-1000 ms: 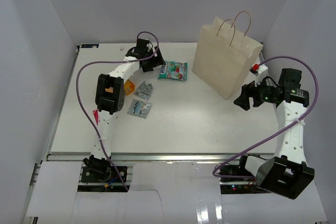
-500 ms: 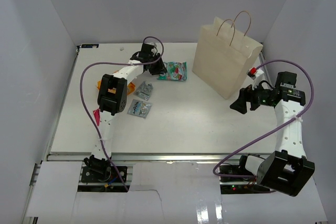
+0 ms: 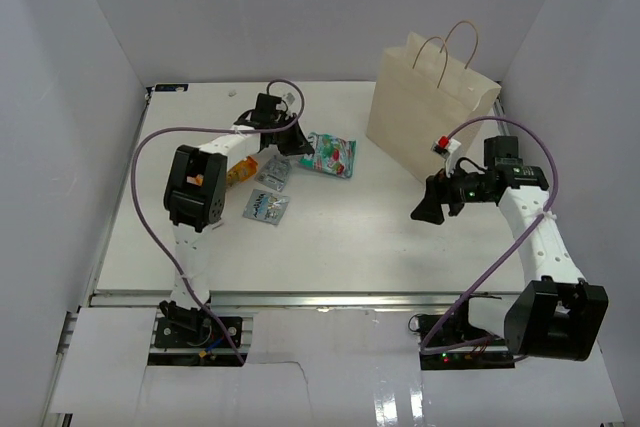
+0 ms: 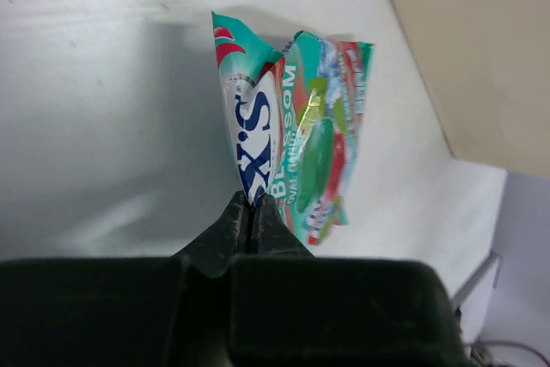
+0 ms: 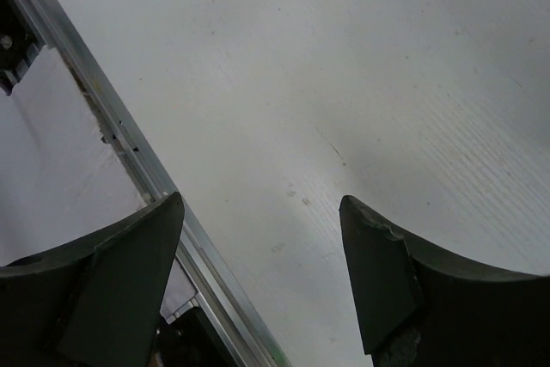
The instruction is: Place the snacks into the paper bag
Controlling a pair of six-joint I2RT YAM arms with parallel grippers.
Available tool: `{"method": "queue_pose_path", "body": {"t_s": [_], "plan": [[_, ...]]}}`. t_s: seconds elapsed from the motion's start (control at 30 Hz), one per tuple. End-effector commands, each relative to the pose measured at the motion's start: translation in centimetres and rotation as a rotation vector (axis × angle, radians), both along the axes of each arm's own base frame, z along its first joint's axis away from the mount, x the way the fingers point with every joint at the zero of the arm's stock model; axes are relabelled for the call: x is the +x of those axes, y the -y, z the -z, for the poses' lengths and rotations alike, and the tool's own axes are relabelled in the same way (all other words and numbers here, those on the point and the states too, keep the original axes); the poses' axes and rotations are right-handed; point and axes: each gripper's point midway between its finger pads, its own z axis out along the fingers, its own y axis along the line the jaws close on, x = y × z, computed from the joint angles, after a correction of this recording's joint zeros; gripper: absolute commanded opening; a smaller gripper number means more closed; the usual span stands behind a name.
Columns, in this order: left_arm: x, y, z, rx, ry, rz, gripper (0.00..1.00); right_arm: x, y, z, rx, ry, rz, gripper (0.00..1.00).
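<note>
The tan paper bag (image 3: pixel 430 107) stands upright at the back right with its handles up. My left gripper (image 3: pixel 296 143) is shut on the near edge of the green-white snack packet (image 3: pixel 331 154). In the left wrist view the jaws (image 4: pixel 252 205) pinch that packet (image 4: pixel 296 126), which crumples upward, and the bag's side (image 4: pixel 481 49) shows beyond it. Two silver-blue packets (image 3: pixel 273 175) (image 3: pixel 265 207) and an orange one (image 3: pixel 238 169) lie beside the left arm. My right gripper (image 3: pixel 424 210) hangs open in front of the bag with nothing between its fingers (image 5: pixel 262 212).
The white table is walled on the left, back and right. Its aluminium front rail (image 5: pixel 129 152) runs just under the right gripper in the right wrist view. Purple cables loop off both arms.
My left gripper has closed on the green-white packet's edge and nudged it slightly toward the front. The right arm has swung left, from beside the bag to in front of it, still open.
</note>
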Motion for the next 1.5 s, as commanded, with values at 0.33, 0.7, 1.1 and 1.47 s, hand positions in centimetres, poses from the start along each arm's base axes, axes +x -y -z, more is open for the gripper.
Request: {"method": "queue_pose_path", "body": {"t_s": [0.33, 0.7, 1.1, 1.47], "plan": [[-10.4, 2.0, -16.2, -0.421, 0.28, 0.334, 0.0, 8.3, -8.2, -6.0, 0.164, 0.143, 0.081, 0.86], [-17.9, 1.5, -18.4, -0.395, 0.411, 0.484, 0.0, 11.4, -14.6, -11.6, 0.17, 0.556, -0.419, 0.9], [-21.0, 1.2, -19.9, -0.366, 0.492, 0.502, 0.0, 4.6, -19.6, -6.3, 0.176, 0.28, -0.522, 0.98], [-21.2, 1.0, -20.2, -0.358, 0.497, 0.488, 0.0, 2.0, -19.5, -7.2, 0.253, 0.25, -0.584, 0.46]]}}
